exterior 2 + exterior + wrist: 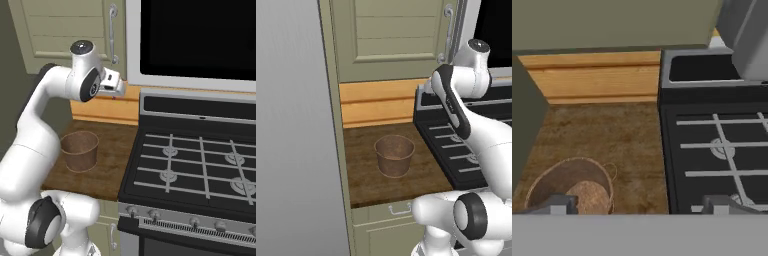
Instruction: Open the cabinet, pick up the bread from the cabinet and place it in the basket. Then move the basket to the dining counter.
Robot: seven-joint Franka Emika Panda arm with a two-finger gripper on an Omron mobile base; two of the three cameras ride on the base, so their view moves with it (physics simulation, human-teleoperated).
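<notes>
No bread lies inside the basket [542, 182] at lower left, so the wide-open, empty gripper [639, 204] should next open the cabinet.

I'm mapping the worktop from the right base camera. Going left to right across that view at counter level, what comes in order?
The robot's white arm → the basket on the dark wood worktop → the stove with its burner grates.
</notes>
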